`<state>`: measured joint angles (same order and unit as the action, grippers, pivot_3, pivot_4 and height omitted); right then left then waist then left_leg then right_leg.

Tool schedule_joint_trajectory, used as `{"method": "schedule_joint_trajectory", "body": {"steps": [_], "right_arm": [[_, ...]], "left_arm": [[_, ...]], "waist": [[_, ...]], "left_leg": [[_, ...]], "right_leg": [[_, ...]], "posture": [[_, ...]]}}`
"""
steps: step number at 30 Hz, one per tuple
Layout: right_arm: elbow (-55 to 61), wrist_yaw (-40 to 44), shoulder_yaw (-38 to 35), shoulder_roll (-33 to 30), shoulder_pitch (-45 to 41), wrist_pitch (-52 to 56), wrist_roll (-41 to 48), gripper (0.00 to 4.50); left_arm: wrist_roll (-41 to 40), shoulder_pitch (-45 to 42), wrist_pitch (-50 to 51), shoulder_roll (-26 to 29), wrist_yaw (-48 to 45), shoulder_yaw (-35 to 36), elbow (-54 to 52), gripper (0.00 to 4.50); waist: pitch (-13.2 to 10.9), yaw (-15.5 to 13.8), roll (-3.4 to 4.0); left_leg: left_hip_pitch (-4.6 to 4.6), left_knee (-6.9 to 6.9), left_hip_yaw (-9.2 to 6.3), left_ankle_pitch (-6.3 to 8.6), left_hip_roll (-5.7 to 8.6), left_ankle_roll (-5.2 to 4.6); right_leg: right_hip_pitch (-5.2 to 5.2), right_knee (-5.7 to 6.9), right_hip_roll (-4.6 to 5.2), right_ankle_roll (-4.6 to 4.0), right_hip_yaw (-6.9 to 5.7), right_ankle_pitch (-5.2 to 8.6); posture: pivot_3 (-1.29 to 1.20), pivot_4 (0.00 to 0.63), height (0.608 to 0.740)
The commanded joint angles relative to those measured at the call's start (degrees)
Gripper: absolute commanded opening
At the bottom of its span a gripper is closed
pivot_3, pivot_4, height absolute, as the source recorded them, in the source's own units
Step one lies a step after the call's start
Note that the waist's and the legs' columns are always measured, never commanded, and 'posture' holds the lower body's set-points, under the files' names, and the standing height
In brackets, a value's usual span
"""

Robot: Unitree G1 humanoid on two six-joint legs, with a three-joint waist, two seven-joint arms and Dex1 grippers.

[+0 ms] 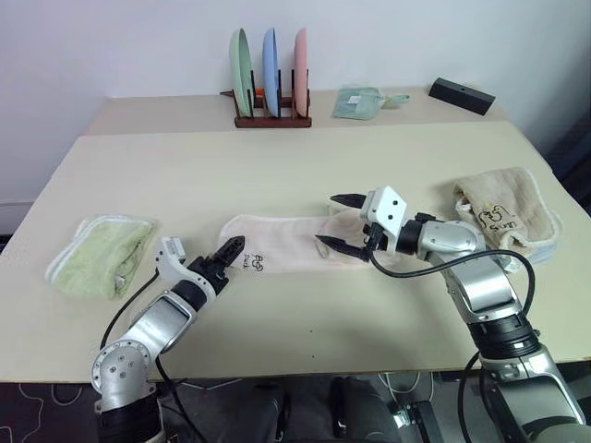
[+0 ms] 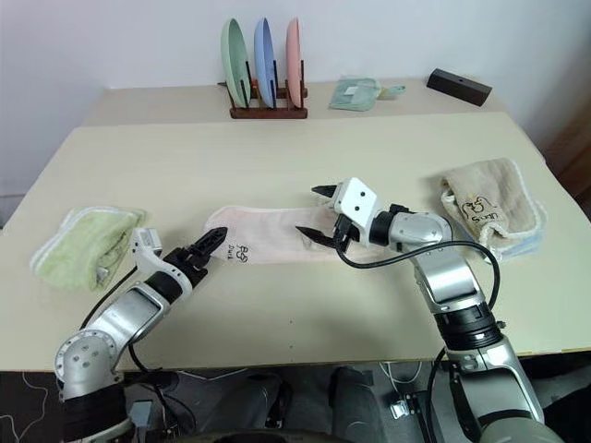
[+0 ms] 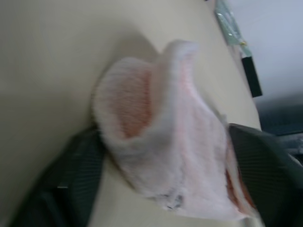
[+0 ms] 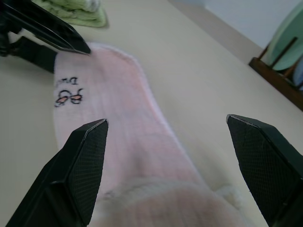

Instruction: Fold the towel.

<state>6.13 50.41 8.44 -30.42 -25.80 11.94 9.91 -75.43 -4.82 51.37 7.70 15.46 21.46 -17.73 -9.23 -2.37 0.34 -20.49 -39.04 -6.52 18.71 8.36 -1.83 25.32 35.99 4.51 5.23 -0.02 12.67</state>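
Right wrist view: right end effector (image 4: pixel 165 125) agape above towel (image 4: pixel 118 142); left end effector (image 1: pixel 229 247) unclear

A pale beige bench (image 1: pixel 277 166) stands against a plain white wall (image 1: pixel 120 46). Dark floor (image 1: pixel 55 411) with cables shows below its front edge.

Towel (image 1: pixel 286 242) — fluffy pink terry cloth, matt. Table (image 1: pixel 277 166) — smooth, matt beige. Right gripper's fingers (image 4: pixel 85 161) — black, finely textured pads.
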Motion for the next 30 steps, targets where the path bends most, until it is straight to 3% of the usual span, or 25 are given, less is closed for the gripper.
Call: {"method": "schedule_joint_trajectory", "body": {"steps": [1,5,6,8,13,16,21,24,30], "right_arm": [[3.16,-0.24,-0.52,-0.65,0.55,-1.06,-0.22,4.09],[3.86,-0.57,-0.81,-0.86,1.21,-0.56,-0.24,4.09],[3.93,-0.61,-0.81,-0.90,1.28,-0.52,-0.20,4.09],[4.24,-0.70,-0.96,-1.26,1.93,-0.34,-0.18,4.09],[3.20,-0.67,-1.62,-2.89,3.79,-0.98,-0.60,4.09],[1.84,-0.43,-1.87,-3.54,3.91,-1.65,-0.86,4.09],[-0.61,-0.80,-1.42,-3.12,2.87,-2.53,-1.45,4.09],[-2.31,-1.40,-1.34,-2.90,2.41,-3.17,-2.37,4.09],[-5.68,-4.00,-2.21,-3.20,3.24,-4.40,-4.15,4.09]], "left_arm": [[-1.27,-0.91,-0.50,1.10,0.05,-0.47,-0.15,2.24],[-1.30,-0.36,-2.05,1.93,-1.26,0.34,-0.50,0.28],[-1.20,-0.27,-2.25,2.11,-1.42,0.34,-0.52,0.03],[0.96,0.64,-4.16,3.77,-4.62,0.84,-2.95,0.03],[1.93,2.44,-6.38,14.82,-12.94,6.33,-7.57,0.03],[3.75,1.96,-5.69,21.34,-17.81,6.08,-8.17,0.03],[8.65,-4.65,-3.49,27.35,-25.65,-4.58,-10.39,0.03],[17.93,-10.94,-3.58,30.54,-33.23,-16.94,-11.49,0.03],[27.48,-24.26,-1.28,25.21,-38.03,-31.65,-3.86,0.03]], "waist": [[0.00,0.07,-0.01],[-0.01,0.09,-0.01],[-0.01,0.08,-0.01],[-0.01,0.10,-0.02],[-0.05,0.19,-0.06],[-0.05,0.10,-0.05],[-0.06,-0.20,-0.10],[-0.07,0.15,-0.11],[-0.07,0.19,-0.10]], "left_leg": [[0.00,0.00,0.00,0.00,0.00,0.00],[0.00,0.01,0.00,0.00,0.00,0.01],[0.00,0.01,0.00,-0.01,0.00,0.01],[0.00,0.01,0.00,-0.01,0.00,0.01],[-0.01,0.08,0.00,-0.01,-0.02,0.04],[0.01,0.07,0.01,-0.01,-0.02,0.04],[-0.01,0.05,-0.03,-0.01,0.03,0.03],[0.00,0.07,-0.02,-0.01,0.03,0.03],[-0.01,0.11,-0.02,-0.01,0.02,0.03]], "right_leg": [[0.00,-0.01,0.00,0.00,0.00,0.00],[0.02,0.01,0.00,0.00,0.01,0.00],[0.02,0.01,0.00,0.00,0.00,0.00],[0.02,0.00,0.00,0.00,0.01,0.00],[0.06,0.00,-0.02,-0.02,0.02,0.01],[0.04,0.00,-0.03,-0.02,0.02,0.01],[-0.02,-0.04,0.01,-0.01,0.01,0.01],[-0.02,-0.05,0.01,-0.01,0.01,0.00],[0.04,-0.03,-0.01,-0.01,0.02,0.00]], "posture": [[0.00,0.150,0.740],[0.00,0.150,0.740],[0.00,0.150,0.740],[0.00,0.150,0.740],[0.00,0.150,0.740],[0.00,0.150,0.740],[0.00,0.150,0.740],[0.00,0.150,0.740],[0.00,0.150,0.740]]}}
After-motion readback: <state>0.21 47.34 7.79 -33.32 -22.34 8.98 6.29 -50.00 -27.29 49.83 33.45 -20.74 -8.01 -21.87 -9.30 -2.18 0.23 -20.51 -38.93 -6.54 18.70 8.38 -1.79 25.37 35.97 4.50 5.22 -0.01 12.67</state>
